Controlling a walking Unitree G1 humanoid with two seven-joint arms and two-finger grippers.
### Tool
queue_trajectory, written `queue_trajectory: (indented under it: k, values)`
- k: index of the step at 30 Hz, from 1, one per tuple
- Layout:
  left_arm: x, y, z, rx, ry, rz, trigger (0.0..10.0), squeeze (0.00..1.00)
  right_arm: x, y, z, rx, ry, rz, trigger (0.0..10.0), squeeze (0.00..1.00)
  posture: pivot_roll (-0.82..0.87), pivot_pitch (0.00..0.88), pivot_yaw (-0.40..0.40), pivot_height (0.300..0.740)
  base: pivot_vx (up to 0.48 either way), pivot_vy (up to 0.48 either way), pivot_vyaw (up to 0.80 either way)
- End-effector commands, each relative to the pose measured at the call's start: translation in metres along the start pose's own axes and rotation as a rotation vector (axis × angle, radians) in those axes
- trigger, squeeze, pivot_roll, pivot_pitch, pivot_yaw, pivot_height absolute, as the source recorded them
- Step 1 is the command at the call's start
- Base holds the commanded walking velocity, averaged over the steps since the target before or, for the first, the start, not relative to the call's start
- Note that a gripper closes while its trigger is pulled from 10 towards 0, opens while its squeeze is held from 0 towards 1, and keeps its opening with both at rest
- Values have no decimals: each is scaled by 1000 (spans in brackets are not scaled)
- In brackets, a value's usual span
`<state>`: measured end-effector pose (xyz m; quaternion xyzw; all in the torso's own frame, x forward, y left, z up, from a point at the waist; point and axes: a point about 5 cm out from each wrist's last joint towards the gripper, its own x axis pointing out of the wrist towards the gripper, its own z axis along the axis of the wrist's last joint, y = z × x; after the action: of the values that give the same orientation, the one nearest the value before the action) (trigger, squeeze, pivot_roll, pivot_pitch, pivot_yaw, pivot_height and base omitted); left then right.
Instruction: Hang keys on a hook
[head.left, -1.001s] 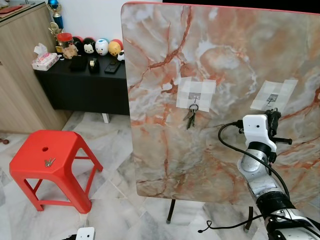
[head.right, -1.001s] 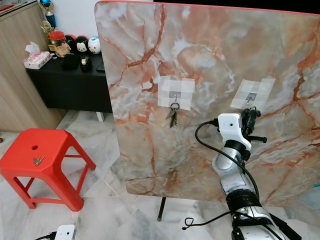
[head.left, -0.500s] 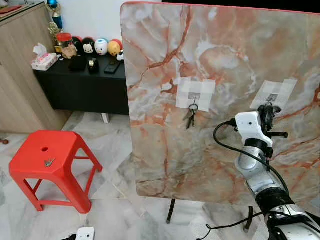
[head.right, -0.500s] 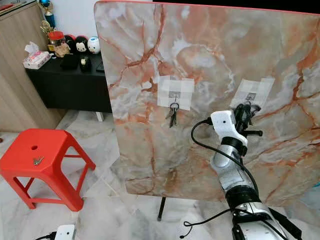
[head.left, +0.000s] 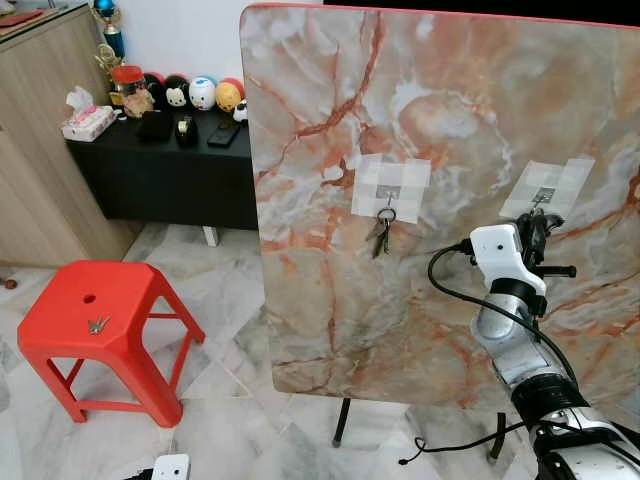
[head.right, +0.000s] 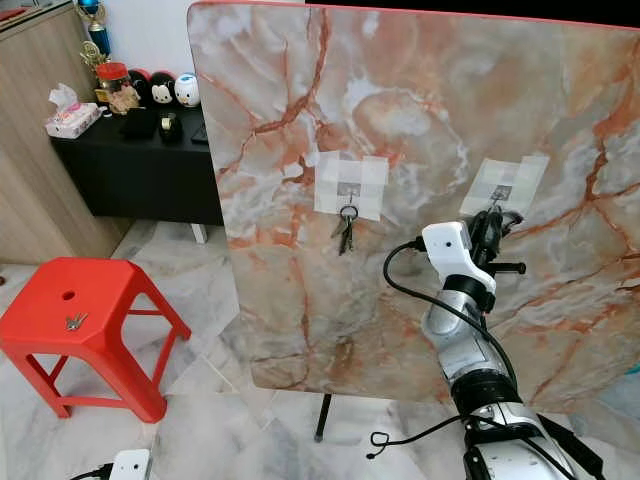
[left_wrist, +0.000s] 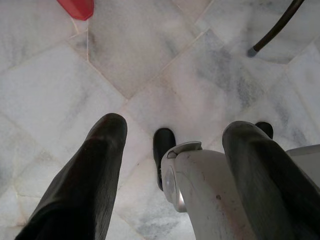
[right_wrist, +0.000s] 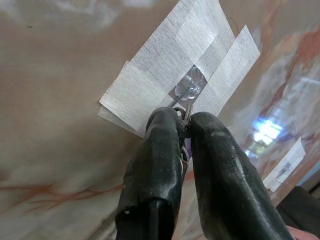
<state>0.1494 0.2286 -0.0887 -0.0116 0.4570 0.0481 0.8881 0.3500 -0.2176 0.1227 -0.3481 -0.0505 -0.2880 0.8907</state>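
Right wrist view: right hand (right_wrist: 184, 125) pinches a thin metal key ring (right_wrist: 183, 116) between its two black fingers (right_wrist: 157, 150), tips right up at the clear hook (right_wrist: 191, 88) (hook sits under crossed strips of white tape (right_wrist: 150, 75) on the marble board (right_wrist: 60, 75)). Ring wire runs up to the hook; cannot tell if it is over the hook or just touching. Keys themselves are hidden between the fingers, only bits of silver wire show.

Left eye view: right arm reaches up to the right taped hook (head.left: 543, 194) on the upright orange-veined marble board (head.left: 450, 120), hand (head.left: 538, 222) just below the tape patch. A second bunch of keys (head.left: 381, 234) hangs from the left taped hook (head.left: 388, 193), dark metal, dangling against the board. A third small silver set of keys (head.left: 98, 324) lies on the red plastic stool (head.left: 100, 320), near its middle, well apart from the board. Black worktop (head.left: 160, 140) behind holds toys and a tissue box (head.left: 88, 122).

Left wrist view: left hand (left_wrist: 170, 165) hangs idle over the marble floor (left_wrist: 150, 60), fingers (left_wrist: 85, 185) spread, holding nothing.
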Motion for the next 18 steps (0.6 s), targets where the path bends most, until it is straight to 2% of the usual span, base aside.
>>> queue_trajectory:
  k: [1,11,18]
  values:
    - [-1,1,-4,4,14,5,10000,0,6,-3,6,-26,-30,-8,10000,0,30,0,-54,740,0,0,0]
    - [-1,1,-4,2,12,5,10000,0,8,-5,8,-57,-39,-20,10000,0,31,0,-55,740,0,0,0]
    - [-1,1,-4,2,13,5,10000,0,10,-8,4,-47,-2,-36,10000,0,32,0,-55,740,0,0,0]
